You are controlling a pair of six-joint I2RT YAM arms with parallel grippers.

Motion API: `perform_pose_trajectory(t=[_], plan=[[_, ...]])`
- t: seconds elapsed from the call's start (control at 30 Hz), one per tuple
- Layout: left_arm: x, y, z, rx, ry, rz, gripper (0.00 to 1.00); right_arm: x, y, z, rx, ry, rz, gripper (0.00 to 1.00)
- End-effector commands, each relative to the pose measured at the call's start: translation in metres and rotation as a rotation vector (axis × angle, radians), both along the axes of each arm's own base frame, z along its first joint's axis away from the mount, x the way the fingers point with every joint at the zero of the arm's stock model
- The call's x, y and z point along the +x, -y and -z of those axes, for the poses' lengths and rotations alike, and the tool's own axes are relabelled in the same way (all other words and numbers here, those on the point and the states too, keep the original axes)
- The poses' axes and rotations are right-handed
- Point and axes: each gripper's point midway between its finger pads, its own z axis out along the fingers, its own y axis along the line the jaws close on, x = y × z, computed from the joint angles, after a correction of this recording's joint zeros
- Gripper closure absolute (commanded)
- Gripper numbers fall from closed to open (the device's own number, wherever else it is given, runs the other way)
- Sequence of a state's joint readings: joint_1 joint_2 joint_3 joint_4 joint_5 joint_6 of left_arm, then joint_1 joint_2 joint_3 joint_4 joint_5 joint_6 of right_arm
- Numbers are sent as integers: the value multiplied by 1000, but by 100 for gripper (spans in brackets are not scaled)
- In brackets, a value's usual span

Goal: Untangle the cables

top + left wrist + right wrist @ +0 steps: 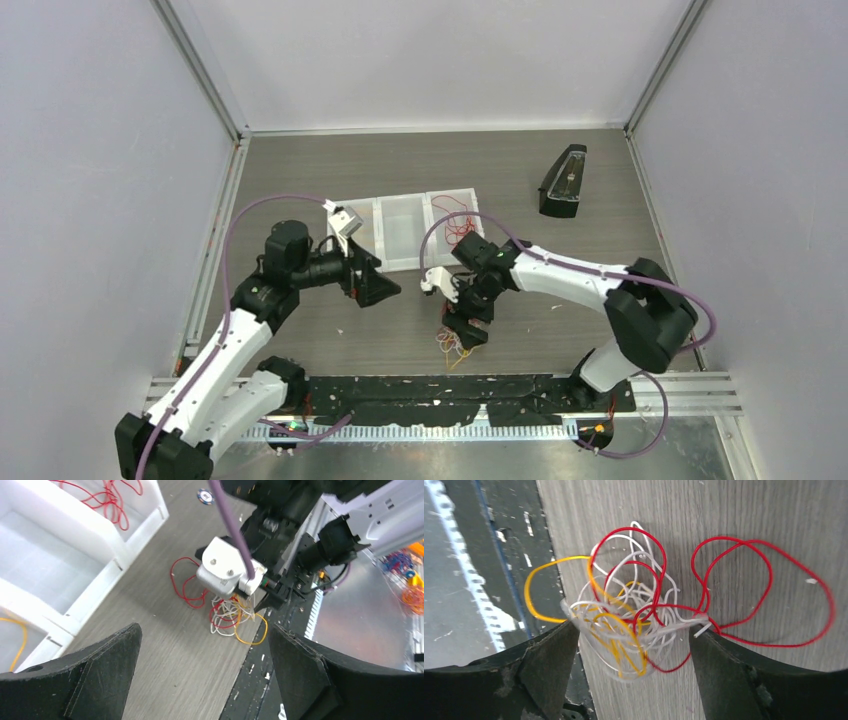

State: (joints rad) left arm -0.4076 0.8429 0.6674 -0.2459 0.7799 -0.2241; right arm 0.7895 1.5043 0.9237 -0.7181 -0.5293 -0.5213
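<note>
The cables (634, 615) are a tangle of red, white and yellow-orange wires on the table near its front edge, with a red loop (764, 595) trailing to one side. The tangle also shows in the top view (450, 345) and the left wrist view (230, 617). My right gripper (634, 635) is open, pointing down, with its fingers on either side of the tangle; it also shows in the top view (467, 330). My left gripper (378, 287) is open and empty, a short way left of the tangle, above bare table (204, 629).
A white three-compartment tray (405, 262) lies behind the grippers. Red wires (458, 222) lie in its right compartment and a yellow wire (20, 635) in its left one. A black object (563, 182) stands at the back right. Black tape (420, 400) runs along the front edge.
</note>
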Motion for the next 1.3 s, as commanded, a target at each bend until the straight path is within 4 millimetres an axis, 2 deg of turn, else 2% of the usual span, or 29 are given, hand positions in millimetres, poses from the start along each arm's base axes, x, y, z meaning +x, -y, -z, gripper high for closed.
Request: perform_pose_trajectory(t=[0.0,0.07,0.1,0.13,0.17,0.23,0.27,0.3,0.33,0.37,0.4,0.5,0.6,0.73,0.87,1.03,1.13,1.27], plan=[[10,-13,-7,27,36,-87,1,16,-2,19,-43,85,-42,18],[15,-16,-3,13,-3,-134,2,18,-1,27,-54,115,-56,28],[18,-17,-2,-5,-23,-157,3,24,-4,27,-42,144,-52,41],[20,-18,0,-24,-49,-173,5,29,-3,25,-42,173,-44,50],[20,-16,0,-46,-73,-169,8,36,-6,20,-29,202,-35,72],[17,-10,-1,-70,-105,-131,17,47,-14,-3,58,248,-5,91],[15,-8,0,-74,-123,-114,22,55,-14,-25,125,294,23,93],[14,-6,1,-78,-138,-98,28,56,-18,-37,191,313,15,94],[12,-4,-1,-84,-139,-77,32,59,-17,-63,263,378,20,94],[11,-2,-3,-86,-130,-57,36,57,-17,-71,303,419,-20,94],[10,1,-5,-86,-121,-40,40,55,-15,-92,356,484,-40,95],[5,14,-15,-91,-95,31,50,44,-12,-117,442,592,-138,95],[-5,29,-21,-114,-108,100,58,37,-13,-139,507,625,-140,95],[-4,35,-26,-148,-59,120,61,30,-22,-170,632,585,-83,94],[-17,37,-38,-183,83,219,55,17,-25,-185,733,527,-42,95],[-33,30,-27,-78,374,344,52,2,-30,-196,787,398,-7,95],[-39,28,-30,-65,427,378,51,-8,-32,-206,832,314,21,94],[-49,33,-41,-75,520,409,49,-11,-35,-210,854,257,50,94]])
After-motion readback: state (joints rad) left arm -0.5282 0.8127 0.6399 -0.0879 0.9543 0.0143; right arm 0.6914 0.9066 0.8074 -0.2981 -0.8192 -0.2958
